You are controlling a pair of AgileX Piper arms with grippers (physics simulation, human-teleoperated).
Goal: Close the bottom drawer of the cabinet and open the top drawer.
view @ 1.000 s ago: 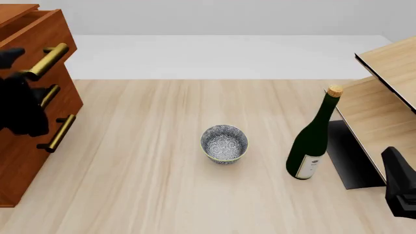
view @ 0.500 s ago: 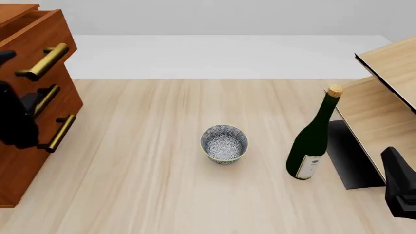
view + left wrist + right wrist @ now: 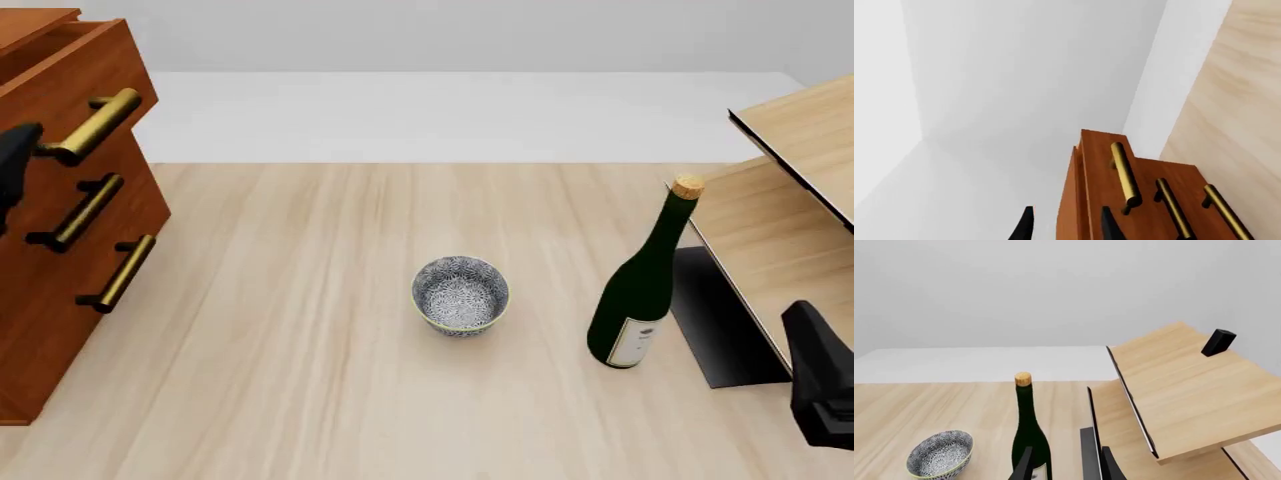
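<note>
Standing at the bench's (image 3: pixel 307 330) left edge, the cabinet (image 3: pixel 40 330) is seen with its top drawer (image 3: pixel 74 75) pulled out and its bottom drawer (image 3: pixel 80 300) flush. The left hand (image 3: pixel 1066 227), fingers narrowly parted and empty, is held just beside the top drawer's front. The right hand (image 3: pixel 1066 465), likewise narrowly parted, is kept well apart.

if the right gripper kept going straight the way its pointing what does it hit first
Most likely the green wine bottle, which stands directly ahead between the right gripper fingers' line; depth is hard to judge, and the pale shelf unit sits just beside.
</note>
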